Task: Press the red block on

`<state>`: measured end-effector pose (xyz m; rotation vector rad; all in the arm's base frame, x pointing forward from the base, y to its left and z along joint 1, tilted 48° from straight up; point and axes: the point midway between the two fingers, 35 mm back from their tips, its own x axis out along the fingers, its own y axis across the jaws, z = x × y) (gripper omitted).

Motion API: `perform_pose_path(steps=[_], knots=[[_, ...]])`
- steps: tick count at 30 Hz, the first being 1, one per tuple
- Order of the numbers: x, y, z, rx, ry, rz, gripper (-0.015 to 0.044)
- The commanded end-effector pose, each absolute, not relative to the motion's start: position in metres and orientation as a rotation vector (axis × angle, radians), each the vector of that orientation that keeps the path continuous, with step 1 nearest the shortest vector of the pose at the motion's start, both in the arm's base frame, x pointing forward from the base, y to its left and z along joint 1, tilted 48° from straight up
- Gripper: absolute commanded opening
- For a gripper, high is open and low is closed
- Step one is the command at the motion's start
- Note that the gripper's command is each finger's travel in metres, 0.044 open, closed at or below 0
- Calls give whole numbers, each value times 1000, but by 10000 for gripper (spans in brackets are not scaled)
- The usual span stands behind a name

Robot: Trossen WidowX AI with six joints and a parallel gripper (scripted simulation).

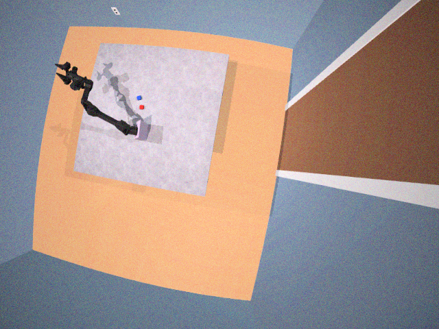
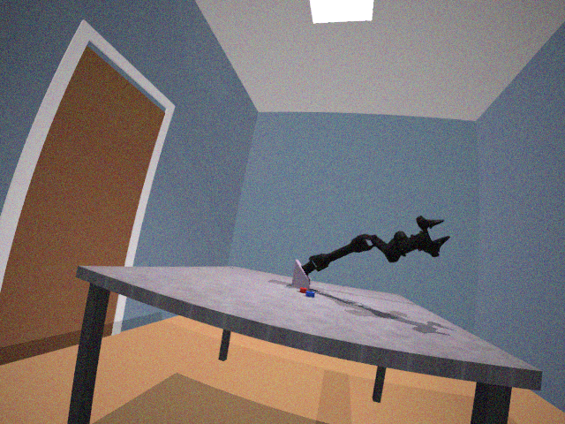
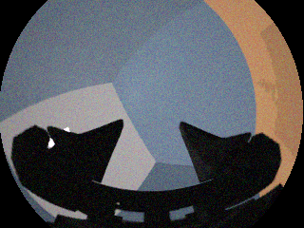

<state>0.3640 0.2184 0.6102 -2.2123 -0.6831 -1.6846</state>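
Top, gripper: the gripper (image 1: 55, 69) (image 2: 447, 229) (image 3: 151, 123) is up at the far end of the outstretched arm (image 1: 106, 118) (image 2: 344, 251), fingers spread, nothing between them.
Top, red block: it (image 1: 141, 107) (image 2: 303, 290) lies on the table (image 1: 177, 141) (image 2: 205, 291), back toward the arm's base (image 1: 143, 130) (image 2: 299, 276) from the gripper, well apart from it.
Top, blue block: it (image 1: 138, 97) (image 2: 310, 294) sits near the red one, a little farther from the base, with a gap between.
Top, long axis: both look about square, so none can be told.
Exterior, height: the gripper hangs high above the table, fingertips pointing away from base and blocks; the arm likely must fold back and turn its fingers down.
Exterior, in the way: nothing seems to stand over the red block, but the base close behind may cramp the reach, and a spread finger could nudge the blue block.
Wrist, fingers: wide apart, with walls (image 3: 190, 85), ceiling (image 3: 71, 104) and floor (image 3: 266, 62) beyond; neither block is in view.
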Motion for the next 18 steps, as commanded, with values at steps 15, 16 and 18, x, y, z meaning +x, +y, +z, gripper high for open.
perform_pose_path(steps=[15, 16, 18], knots=[[498, 204, 482, -2398, -863, -636, 440], [506, 199, 468, -2393, -849, -540, 440], [522, 188, 437, -2370, -807, -351, 440]])
